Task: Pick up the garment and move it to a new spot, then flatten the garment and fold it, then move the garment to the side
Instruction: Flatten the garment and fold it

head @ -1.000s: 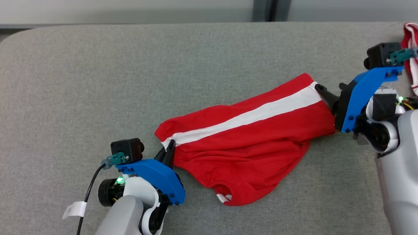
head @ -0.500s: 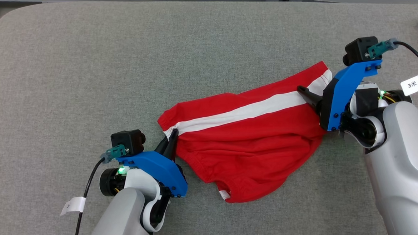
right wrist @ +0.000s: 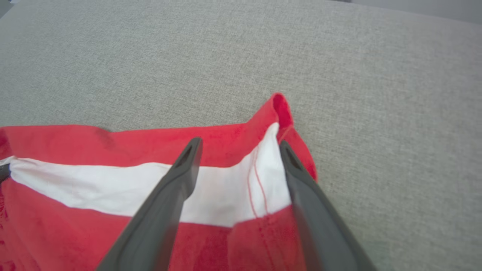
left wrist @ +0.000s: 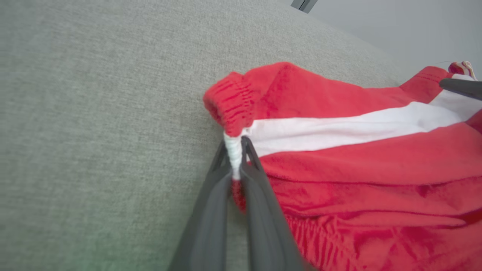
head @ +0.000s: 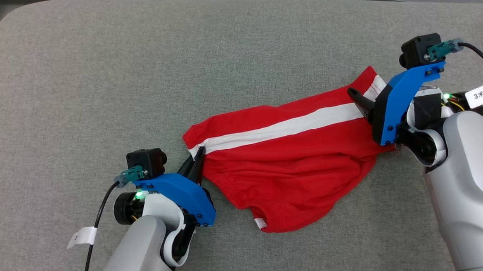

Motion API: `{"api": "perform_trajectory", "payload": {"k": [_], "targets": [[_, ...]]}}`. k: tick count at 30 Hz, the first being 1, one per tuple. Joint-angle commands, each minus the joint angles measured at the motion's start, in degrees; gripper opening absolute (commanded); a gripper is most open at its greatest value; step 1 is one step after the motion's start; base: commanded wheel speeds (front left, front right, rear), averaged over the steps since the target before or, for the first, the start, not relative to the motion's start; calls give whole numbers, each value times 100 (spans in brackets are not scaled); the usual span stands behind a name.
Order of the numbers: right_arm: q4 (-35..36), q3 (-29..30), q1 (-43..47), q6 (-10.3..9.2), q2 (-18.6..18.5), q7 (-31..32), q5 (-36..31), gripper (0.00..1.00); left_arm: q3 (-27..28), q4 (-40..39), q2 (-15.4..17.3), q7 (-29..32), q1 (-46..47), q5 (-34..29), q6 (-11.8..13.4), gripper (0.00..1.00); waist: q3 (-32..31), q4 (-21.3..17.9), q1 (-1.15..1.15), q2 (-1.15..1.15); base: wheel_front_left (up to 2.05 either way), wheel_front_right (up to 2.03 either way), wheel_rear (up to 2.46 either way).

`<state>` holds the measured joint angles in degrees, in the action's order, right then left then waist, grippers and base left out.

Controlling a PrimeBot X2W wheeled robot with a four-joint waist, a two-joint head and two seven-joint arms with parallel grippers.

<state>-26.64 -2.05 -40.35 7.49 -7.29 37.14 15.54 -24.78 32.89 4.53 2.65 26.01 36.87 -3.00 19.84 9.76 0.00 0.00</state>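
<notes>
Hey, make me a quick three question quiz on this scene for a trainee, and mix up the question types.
1. True or false: the left gripper is shut on the waistband of the shorts.
2. The fingers of the right gripper are: A) shut on the hem; B) open, with the white stripe between them; C) holding a hanger.
3. What colour is the surface under the shorts?

Key: 1 true; 2 B; 3 grey.

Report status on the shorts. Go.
Left gripper shut on waistband of red shorts. Right gripper open, astride the hem end. Shorts rumpled on grey cushion. Another red-and-white cloth far right.
</notes>
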Motion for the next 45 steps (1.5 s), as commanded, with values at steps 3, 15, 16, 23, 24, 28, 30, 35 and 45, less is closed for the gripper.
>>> {"api": "perform_trajectory", "payload": {"k": [3,15,16,23,24,28,30,35,45], "targets": [[108,-55,-23,2,-44,-47,-175,100,17,-36,55,-21,-5,35,51,0,-46,-17,0,0,0,0,0],[589,-59,336,1,-63,373,-401,100,-38,-112,97,61,-85,75,99,0,-133,-38,0,0,0,0,0],[579,-30,350,2,-53,384,-399,100,-45,-125,99,57,-84,79,93,0,-124,-33,0,0,0,0,0],[408,23,297,1,8,561,-228,100,-73,-179,123,83,-80,95,110,0,-65,1,0,0,0,0,0],[397,28,268,2,25,532,-169,100,-79,-186,121,89,-77,101,107,0,-59,10,0,0,0,0,0],[258,57,212,2,17,554,-91,81,-96,-196,114,88,-62,130,80,0,-45,44,0,0,0,0,0],[188,45,173,2,2,592,-49,64,-108,-193,105,101,-49,140,72,0,-34,66,0,0,0,0,0],[54,26,81,1,-78,532,-111,0,-127,-180,96,98,-43,170,62,0,-18,95,0,0,0,0,0],[588,-207,34,2,-193,-593,78,0,353,-844,-47,-905,60,998,-345,0,-255,-2,0,0,0,0,0]]}}
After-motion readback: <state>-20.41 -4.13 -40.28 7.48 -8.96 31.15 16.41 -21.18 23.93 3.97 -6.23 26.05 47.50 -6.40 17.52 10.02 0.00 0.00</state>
